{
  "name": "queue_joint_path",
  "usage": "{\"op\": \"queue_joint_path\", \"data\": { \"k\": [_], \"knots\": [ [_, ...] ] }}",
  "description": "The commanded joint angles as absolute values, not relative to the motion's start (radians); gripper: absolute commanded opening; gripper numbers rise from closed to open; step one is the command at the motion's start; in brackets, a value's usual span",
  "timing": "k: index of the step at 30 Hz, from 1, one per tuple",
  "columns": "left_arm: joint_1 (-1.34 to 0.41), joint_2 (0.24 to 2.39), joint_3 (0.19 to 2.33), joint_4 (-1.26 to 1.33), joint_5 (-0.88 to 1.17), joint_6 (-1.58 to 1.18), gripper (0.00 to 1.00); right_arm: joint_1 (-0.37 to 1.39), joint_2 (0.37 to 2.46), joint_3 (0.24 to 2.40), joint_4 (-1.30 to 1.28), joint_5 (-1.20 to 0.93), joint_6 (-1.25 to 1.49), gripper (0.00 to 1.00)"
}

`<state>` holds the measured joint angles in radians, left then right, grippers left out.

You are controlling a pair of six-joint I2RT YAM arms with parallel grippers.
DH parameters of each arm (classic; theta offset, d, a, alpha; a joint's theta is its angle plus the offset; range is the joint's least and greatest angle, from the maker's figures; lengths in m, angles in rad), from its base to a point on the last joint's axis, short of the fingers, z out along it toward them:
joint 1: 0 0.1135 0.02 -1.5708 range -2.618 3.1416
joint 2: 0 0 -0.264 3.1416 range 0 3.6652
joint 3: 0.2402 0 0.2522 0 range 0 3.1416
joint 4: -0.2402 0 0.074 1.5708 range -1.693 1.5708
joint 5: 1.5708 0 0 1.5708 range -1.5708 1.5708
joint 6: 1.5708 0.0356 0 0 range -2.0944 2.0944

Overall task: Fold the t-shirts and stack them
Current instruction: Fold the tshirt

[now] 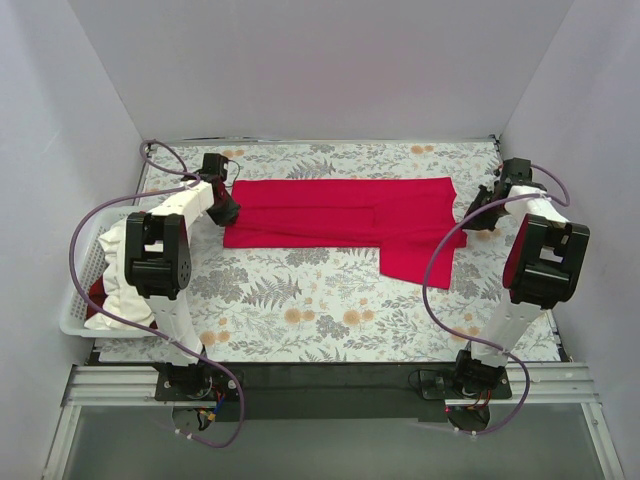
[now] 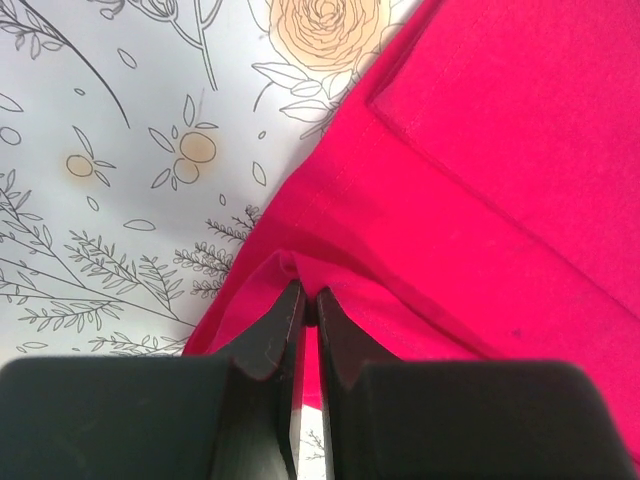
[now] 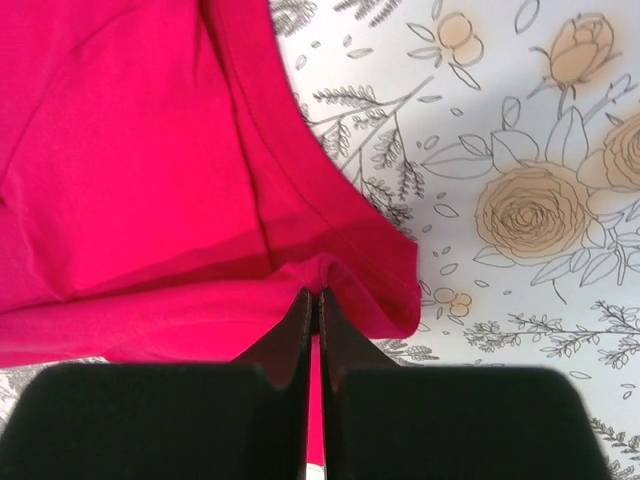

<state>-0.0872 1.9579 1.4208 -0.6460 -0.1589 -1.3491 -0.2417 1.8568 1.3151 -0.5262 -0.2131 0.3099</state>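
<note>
A crimson red t-shirt lies spread lengthwise across the far half of the floral cloth, with one flap hanging toward the front at the right. My left gripper is shut on the shirt's left edge; in the left wrist view the red t-shirt bunches at the fingertips of the left gripper. My right gripper is shut on the shirt's right edge; the right wrist view shows the hem of the red t-shirt pinched in the right gripper. A white t-shirt and a bit of another red one lie in the basket.
A white slatted basket stands at the left edge of the table, partly under the left arm. The grey floral cloth covers the table. White walls close in the back and both sides.
</note>
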Motion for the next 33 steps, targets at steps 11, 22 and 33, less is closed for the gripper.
{"op": "queue_joint_path", "data": {
  "k": [11, 22, 33],
  "knots": [
    [-0.078, 1.927, 1.371, -0.578, -0.261, -1.359, 0.0, -0.219, 1.899, 1.408, -0.502, -0.201, 0.305, 0.01],
    [-0.078, 1.959, 1.359, -0.565, -0.273, -1.368, 0.0, -0.216, 1.951, 1.414, -0.466, -0.181, 0.301, 0.01],
    [-0.078, 1.95, 1.339, -0.54, -0.287, -1.356, 0.0, -0.213, 1.974, 1.414, -0.433, -0.189, 0.285, 0.02]
  ]
}}
